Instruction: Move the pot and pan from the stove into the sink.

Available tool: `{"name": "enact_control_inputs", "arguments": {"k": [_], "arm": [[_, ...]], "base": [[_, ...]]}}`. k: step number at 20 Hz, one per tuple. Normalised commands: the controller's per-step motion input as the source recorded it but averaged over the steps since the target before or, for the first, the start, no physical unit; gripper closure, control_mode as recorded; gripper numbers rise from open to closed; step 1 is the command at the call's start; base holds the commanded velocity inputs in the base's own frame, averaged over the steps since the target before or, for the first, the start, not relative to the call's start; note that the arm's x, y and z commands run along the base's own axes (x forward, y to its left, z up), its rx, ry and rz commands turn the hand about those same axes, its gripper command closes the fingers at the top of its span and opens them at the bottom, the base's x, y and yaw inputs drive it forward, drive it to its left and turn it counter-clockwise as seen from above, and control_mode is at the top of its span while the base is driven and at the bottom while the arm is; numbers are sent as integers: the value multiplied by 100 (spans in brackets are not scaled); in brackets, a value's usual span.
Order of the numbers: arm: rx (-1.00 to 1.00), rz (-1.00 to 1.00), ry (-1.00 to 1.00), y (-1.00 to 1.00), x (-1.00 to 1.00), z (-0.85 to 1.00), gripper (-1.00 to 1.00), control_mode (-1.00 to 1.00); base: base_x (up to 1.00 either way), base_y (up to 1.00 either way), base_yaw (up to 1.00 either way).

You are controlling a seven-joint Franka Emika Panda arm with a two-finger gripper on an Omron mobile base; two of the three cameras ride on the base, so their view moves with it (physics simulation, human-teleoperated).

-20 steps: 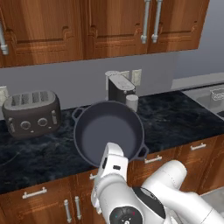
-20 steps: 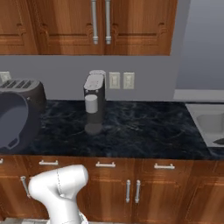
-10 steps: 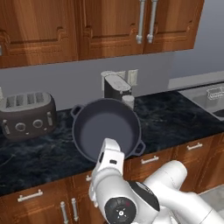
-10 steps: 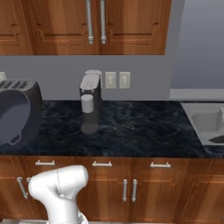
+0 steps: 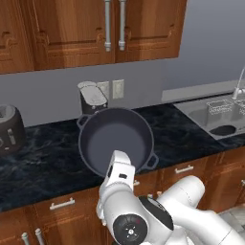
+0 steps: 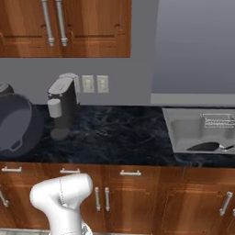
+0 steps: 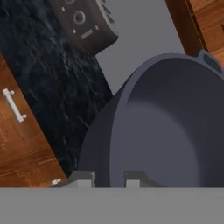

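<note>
The tool grips the rim of the pot — one finger outside the wall, one inside. The pot hangs tilted above the dark marbled surface, its open mouth facing the base cameras, loop handles at upper left and lower right. Behind it stands a grey coffee maker by the wall outlets, with a toaster off to the left. Farther right, the sink holds the pan — lying beside a small wire rack.
</note>
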Motion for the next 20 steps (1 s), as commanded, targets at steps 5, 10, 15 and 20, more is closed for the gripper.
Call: {"name": "enact_control_inputs", "arguments": {"k": [5,10,15,20], "arm": [[0,0,0,0,0,0,100,100],[0,0,0,0,0,0,100,100],[0,0,0,0,0,0,100,100],[0,0,0,0,0,0,100,100]], "base": [[0,-78,15],[0,-77,17],[0,-81,15],[0,-88,11]]}}
